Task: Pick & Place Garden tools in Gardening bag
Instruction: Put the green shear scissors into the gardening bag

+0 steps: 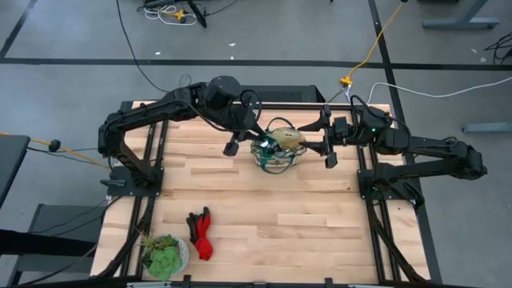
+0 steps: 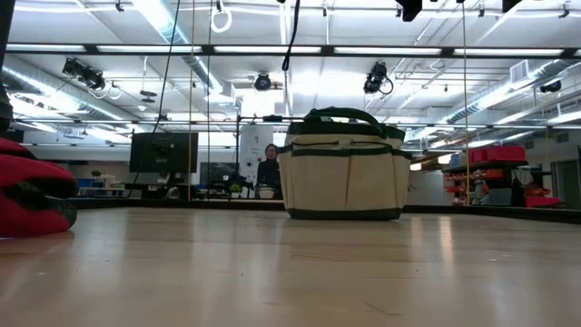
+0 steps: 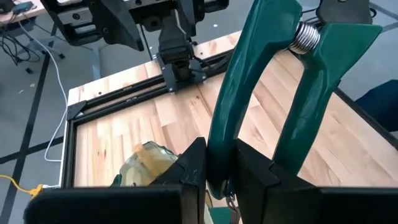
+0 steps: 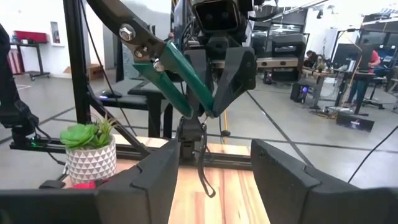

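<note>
The tan gardening bag (image 1: 278,152) with dark green trim stands upright on its base at the table's far middle; it also shows in the low view (image 2: 343,173). My left gripper (image 1: 266,146) hangs over the bag's left rim, shut on the green-handled pruning shears (image 3: 261,81). My right gripper (image 1: 329,149) is open and empty, just to the right of the bag. The red-and-black gloves (image 1: 200,233) lie flat on the table at the near left. I cannot tell what lies inside the bag. My left gripper pinches one green handle of the shears near its free end (image 3: 219,163) between its two fingers. The other handle (image 3: 301,124) runs past the outer side of one finger. The shears are lifted clear above the bag, tilted, with the spring and bolted pivot end (image 4: 132,36) pointing up and away from the fingers.
A leafy green plant in a pale pot (image 1: 164,256) stands at the near left corner. Black frame rails (image 1: 152,184) run along the table's left, right and far sides. Bare wood lies between the bag and the near edge.
</note>
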{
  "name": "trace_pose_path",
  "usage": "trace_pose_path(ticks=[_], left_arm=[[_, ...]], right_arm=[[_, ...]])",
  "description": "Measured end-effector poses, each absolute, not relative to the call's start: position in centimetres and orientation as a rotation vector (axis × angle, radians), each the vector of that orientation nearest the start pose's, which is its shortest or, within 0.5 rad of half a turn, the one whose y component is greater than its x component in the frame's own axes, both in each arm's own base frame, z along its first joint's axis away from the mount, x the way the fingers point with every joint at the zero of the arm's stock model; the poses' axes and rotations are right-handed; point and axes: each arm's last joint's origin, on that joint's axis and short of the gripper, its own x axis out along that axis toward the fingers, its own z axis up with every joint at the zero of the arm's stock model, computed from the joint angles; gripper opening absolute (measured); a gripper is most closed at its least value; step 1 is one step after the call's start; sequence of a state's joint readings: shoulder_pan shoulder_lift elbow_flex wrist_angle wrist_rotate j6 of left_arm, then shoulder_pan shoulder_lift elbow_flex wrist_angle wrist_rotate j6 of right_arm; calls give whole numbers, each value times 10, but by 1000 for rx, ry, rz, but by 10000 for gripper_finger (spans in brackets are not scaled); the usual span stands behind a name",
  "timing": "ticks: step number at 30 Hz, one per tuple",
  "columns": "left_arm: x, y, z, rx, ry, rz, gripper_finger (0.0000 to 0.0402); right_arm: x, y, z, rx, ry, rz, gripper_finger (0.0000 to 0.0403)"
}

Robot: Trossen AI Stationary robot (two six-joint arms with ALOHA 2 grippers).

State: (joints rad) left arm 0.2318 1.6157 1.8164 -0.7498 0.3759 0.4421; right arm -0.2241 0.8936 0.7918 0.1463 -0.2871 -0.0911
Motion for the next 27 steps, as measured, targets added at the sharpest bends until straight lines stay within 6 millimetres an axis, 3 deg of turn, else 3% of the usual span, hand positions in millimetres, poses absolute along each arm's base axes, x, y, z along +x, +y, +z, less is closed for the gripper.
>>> trace_pose_path(ticks=[15, 27], left_arm=[[337, 64, 433, 187, 368, -398, 60], [337, 64, 434, 181, 362, -398, 60]], right_arm=[[211, -39, 351, -190, -143, 77, 207], [229, -38, 352, -213, -244, 76, 288]])
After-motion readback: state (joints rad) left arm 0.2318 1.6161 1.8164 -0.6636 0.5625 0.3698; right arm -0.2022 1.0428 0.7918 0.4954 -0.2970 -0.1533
